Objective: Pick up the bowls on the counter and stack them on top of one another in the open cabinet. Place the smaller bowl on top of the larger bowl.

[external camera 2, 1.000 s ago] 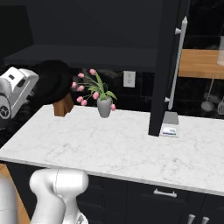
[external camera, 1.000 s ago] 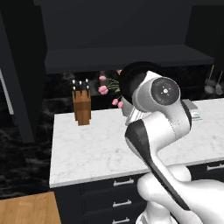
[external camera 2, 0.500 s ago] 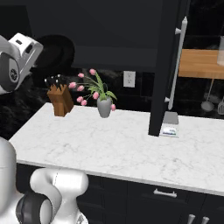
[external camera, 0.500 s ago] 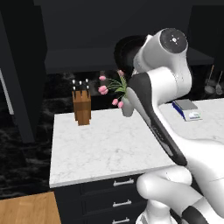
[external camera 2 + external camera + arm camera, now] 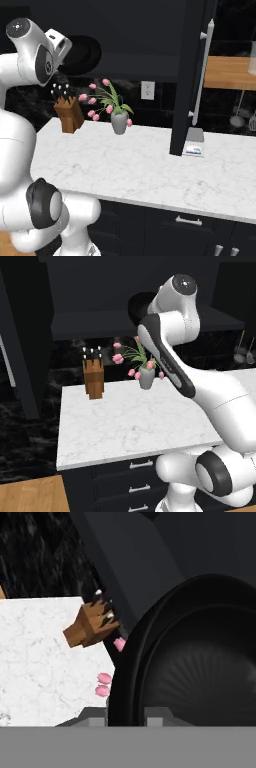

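Note:
A glossy black bowl (image 5: 200, 662) is held tilted, with my gripper (image 5: 127, 716) shut on its rim. From the base cameras the bowl (image 5: 139, 306) (image 5: 82, 55) hangs high above the marble counter (image 5: 125, 426) (image 5: 140, 170), right in front of the dark shelf recess of the open cabinet (image 5: 85, 323) (image 5: 135, 55). The raised white arm covers most of the hand in the left base view. In the right base view the gripper (image 5: 70, 50) meets the bowl's left edge. I see just this one bowl.
A wooden knife block (image 5: 93, 378) (image 5: 69, 114) (image 5: 90, 624) and a grey vase of pink flowers (image 5: 146, 377) (image 5: 119, 121) stand at the counter's back. A tall black panel with a silver handle (image 5: 192, 75) rises at the right, a small box (image 5: 194, 145) at its foot.
The arm has swung up and straightened, carrying the black bowl from well above the counter to higher up in front of the cabinet shelf.

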Controlling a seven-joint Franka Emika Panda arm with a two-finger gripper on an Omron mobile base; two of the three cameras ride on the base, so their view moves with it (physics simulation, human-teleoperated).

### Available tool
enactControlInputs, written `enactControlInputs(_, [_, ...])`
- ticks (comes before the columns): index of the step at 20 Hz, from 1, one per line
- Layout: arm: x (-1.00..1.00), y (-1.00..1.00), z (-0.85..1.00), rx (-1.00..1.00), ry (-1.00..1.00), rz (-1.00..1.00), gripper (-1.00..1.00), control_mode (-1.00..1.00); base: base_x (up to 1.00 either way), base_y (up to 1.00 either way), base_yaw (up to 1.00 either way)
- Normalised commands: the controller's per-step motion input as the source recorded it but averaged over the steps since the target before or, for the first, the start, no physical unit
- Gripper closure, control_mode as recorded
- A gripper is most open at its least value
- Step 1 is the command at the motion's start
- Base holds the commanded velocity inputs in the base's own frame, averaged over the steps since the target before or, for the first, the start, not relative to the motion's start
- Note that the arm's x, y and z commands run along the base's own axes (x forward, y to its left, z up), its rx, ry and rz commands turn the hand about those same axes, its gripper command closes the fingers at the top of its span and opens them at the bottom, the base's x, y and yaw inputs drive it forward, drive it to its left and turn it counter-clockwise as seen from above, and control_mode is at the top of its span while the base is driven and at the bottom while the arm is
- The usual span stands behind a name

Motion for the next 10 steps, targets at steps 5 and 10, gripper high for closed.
enactControlInputs(5, [1.00, -0.13, 0.00, 0.00, 0.01, 0.00, -1.00, -1.00, 0.00, 0.00, 0.00])
enactControlInputs(10, [0.89, -0.01, 0.00, 0.00, 0.00, 0.00, -1.00, -1.00, 0.00, 0.00, 0.00])
